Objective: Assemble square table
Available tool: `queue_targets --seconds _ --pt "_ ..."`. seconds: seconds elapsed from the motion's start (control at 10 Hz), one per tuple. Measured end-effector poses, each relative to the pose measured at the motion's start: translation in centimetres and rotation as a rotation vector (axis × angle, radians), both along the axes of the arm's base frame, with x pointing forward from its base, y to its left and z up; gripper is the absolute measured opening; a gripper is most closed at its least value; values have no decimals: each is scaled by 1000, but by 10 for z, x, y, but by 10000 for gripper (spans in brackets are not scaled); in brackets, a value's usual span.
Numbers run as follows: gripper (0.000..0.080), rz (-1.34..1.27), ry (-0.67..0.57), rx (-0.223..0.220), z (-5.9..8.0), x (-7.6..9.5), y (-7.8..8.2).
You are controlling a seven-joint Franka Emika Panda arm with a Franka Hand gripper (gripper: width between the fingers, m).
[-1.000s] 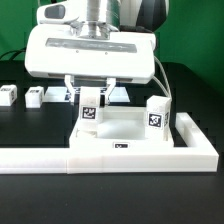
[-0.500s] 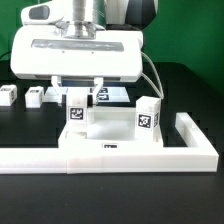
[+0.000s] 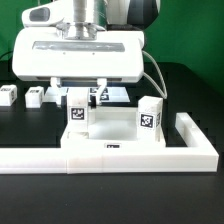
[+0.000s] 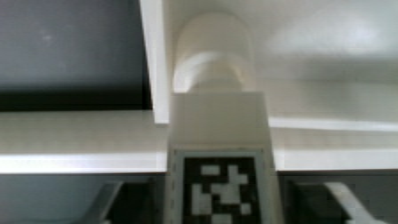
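The white square tabletop lies against the low L-shaped wall. One tagged white leg stands on its corner at the exterior view's right. My gripper is opening round a second tagged leg, which stands upright on the tabletop's corner at the exterior view's left. In the wrist view this leg runs up the middle between my fingers, my gripper opening round its tagged end, with the tabletop behind it.
Two loose tagged legs lie on the black table at the exterior view's left. The wall's short arm rises at the exterior view's right. The marker board lies behind the tabletop.
My gripper moved toward the exterior view's left with the leg. The tabletop and its other leg slid the same way along the wall. Over the last half second my gripper began to open, and little else moved.
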State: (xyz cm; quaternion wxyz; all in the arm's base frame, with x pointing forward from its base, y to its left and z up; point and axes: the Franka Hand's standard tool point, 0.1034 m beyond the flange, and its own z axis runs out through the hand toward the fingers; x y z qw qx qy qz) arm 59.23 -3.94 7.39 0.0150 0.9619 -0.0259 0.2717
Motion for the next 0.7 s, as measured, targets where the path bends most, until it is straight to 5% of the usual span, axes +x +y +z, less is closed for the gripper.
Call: queue_targets --seconds 0.2,0.5,0.7 --pt "613 4 4 0 15 2 0" --pt "648 9 18 9 32 4 1" --pt "649 9 20 9 29 4 1"
